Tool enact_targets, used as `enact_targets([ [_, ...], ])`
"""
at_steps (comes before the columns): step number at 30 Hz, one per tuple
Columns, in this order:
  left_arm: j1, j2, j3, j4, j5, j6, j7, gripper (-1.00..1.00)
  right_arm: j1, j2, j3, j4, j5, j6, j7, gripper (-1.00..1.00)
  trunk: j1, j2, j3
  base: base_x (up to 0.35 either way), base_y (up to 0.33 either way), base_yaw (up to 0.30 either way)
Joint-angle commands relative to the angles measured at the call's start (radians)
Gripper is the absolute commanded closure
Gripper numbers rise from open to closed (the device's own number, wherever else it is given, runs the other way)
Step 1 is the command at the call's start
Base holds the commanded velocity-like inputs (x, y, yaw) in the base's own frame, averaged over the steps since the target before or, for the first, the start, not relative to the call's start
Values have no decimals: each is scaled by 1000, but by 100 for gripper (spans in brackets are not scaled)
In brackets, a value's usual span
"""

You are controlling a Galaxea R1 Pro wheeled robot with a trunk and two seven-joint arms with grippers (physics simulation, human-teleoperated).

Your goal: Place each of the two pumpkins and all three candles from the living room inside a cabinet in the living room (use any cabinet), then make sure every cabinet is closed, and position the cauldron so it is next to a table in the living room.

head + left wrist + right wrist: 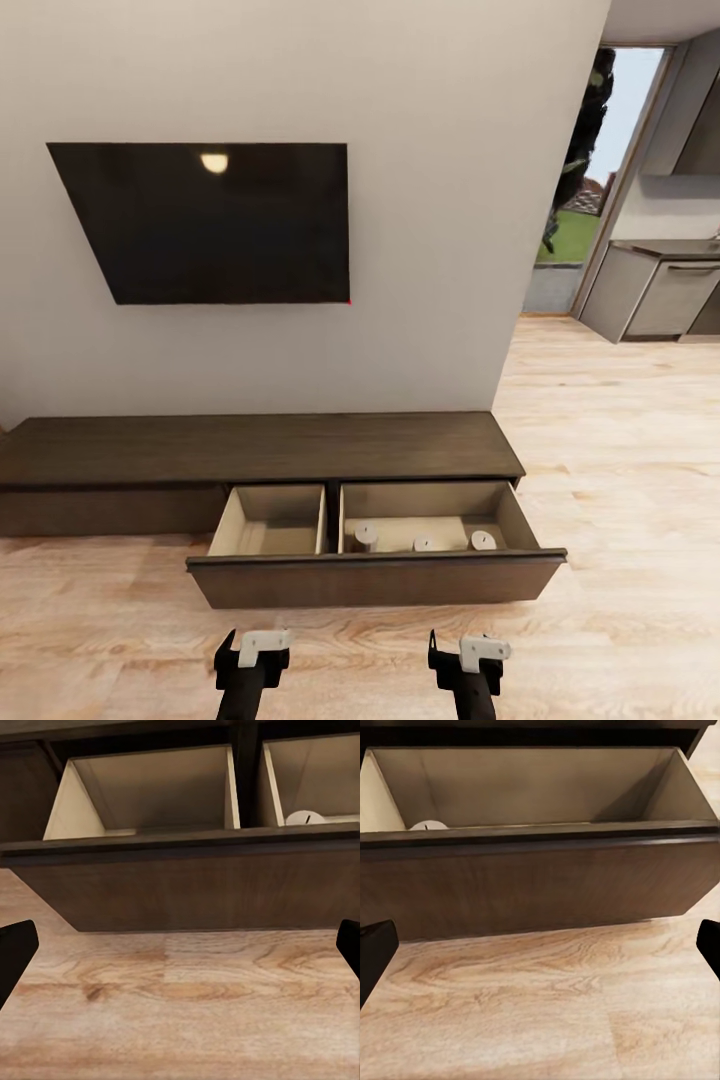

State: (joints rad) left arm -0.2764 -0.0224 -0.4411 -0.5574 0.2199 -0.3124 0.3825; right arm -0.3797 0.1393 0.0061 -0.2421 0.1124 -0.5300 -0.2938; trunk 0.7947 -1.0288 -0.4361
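Right now both arms hang low over the wooden floor (620, 450), just short of the cabinet (260, 447), which sits against the wall under a dark TV screen (205, 222). Its drawer (375, 580) is pulled out toward the claws, with two pale compartments. Beyond the right gripper (470, 650), in the compartment ahead of it, stand three candles (366, 534), (424, 544), (483, 540), spaced apart along the near side. The compartment ahead of the left gripper (253, 648) looks bare. Both claws are released, fingers spread wide; each wrist view catches only dark fingertips (15, 949) at either edge with floor between them, nothing grasped. One candle (427, 826) peeks over the drawer front in the right wrist view. Off beyond the right claw, a doorway (585, 180) leads to grey kitchen cupboards (660, 290).
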Motion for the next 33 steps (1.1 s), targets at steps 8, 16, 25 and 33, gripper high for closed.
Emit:
enact_targets([
  [8,-19,-3,-10,0,18,4,8,-100,-23,7,1,-11,8,10,-5,-100,31,-57,-26,0,0,0],
  [16,-142,-16,-5,121,22,2,7,-100,-124,14,1,-13,6,131,24,-100,61,-113,-51,0,0,0],
  [25,-173,-24,0,165,23,-4,6,-100,-137,14,-3,4,-1,143,26,-100,96,-176,-79,0,0,0],
  [33,-176,-24,0,173,23,-5,6,-100,-137,10,-9,7,-2,142,25,-100,127,-232,-105,0,0,0],
])
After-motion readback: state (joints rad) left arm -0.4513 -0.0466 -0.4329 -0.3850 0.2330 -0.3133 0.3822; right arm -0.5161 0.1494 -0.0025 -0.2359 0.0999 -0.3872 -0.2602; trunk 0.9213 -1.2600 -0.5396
